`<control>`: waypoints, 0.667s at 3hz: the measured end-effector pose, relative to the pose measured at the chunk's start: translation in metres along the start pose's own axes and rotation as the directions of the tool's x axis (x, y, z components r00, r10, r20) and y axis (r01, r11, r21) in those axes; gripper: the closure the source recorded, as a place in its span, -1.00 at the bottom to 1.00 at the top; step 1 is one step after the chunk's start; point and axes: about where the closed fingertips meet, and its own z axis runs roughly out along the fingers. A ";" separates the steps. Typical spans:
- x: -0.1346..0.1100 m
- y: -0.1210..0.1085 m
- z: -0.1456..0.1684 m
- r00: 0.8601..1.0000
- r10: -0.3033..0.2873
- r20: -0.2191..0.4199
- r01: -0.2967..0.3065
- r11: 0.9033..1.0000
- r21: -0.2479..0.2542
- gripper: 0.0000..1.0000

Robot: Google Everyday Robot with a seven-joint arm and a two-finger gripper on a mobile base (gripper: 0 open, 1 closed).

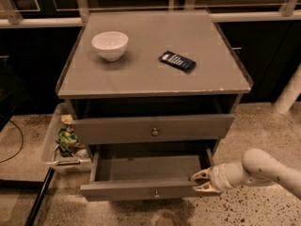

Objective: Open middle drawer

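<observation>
Middle drawer (141, 188) is sitting well out of the cabinet (155, 79), grey interior showing, brass knob facing the camera. Gripper (201, 181) is sitting at 3 o'clock from that knob, on the right end of the front panel. Its fingers (199, 174) are standing slightly apart, pinching the panel edge between them. Arm is coming in from 3 o'clock. The upper drawer (153, 128) is lying at 12 o'clock from the open one, a bin (49, 145) at 9 o'clock. On top, a white bowl (109, 44) is resting at 9 o'clock of a dark packet (177, 61).
</observation>
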 end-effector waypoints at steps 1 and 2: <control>0.000 0.000 0.000 1.000 0.000 0.000 0.000 1.000 0.000 0.65; 0.000 0.000 0.000 1.000 0.000 0.000 0.000 1.000 0.000 0.19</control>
